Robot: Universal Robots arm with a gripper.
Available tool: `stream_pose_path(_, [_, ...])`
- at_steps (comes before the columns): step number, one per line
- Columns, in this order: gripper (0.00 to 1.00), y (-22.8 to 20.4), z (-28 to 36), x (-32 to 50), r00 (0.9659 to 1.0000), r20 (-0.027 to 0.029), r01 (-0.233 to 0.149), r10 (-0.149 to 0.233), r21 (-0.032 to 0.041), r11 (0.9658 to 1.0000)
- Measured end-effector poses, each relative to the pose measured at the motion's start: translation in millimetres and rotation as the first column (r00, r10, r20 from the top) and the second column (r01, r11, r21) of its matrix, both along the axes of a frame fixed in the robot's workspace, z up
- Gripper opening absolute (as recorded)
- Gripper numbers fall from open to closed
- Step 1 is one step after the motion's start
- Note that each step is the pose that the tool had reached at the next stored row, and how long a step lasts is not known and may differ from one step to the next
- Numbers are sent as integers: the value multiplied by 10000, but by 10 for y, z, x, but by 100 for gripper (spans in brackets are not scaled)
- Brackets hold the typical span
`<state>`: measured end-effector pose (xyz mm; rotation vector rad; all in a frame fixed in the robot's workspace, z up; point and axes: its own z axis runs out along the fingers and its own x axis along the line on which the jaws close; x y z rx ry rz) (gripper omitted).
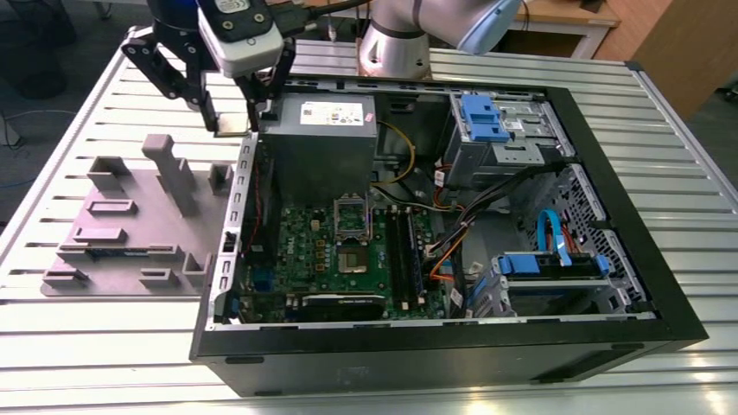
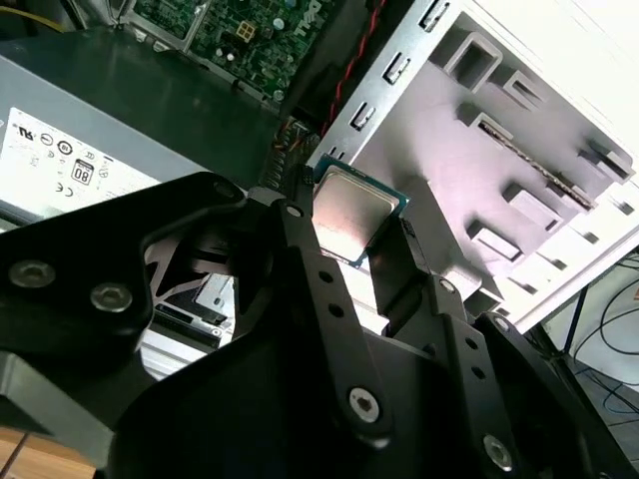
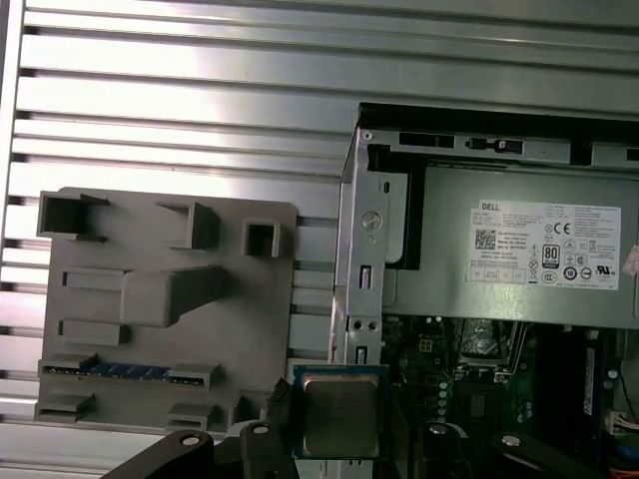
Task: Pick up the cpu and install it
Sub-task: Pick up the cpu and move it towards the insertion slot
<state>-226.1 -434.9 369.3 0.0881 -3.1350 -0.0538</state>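
In the exterior view, your end effector (image 1: 235,119) hangs by the computer case's (image 1: 438,354) far corner on the exterior view's left, above the counter (image 1: 104,363), pinching the cpu (image 1: 234,129). The socket (image 1: 349,216) lies nearer, inside the case. In the second wrist view, the fingers (image 2: 300,249) grip the cpu (image 2: 351,212) by opposite edges. In the first wrist view the cpu (image 3: 339,414) sits over the case wall (image 3: 354,259). By my judgement, hold it level, clear that wall, and square it to the socket.
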Motion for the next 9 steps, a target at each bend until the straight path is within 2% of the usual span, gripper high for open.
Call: stream_pose_path(9, [47, -2, -1, 97, 10000, 1, 0, 0, 0, 10000])
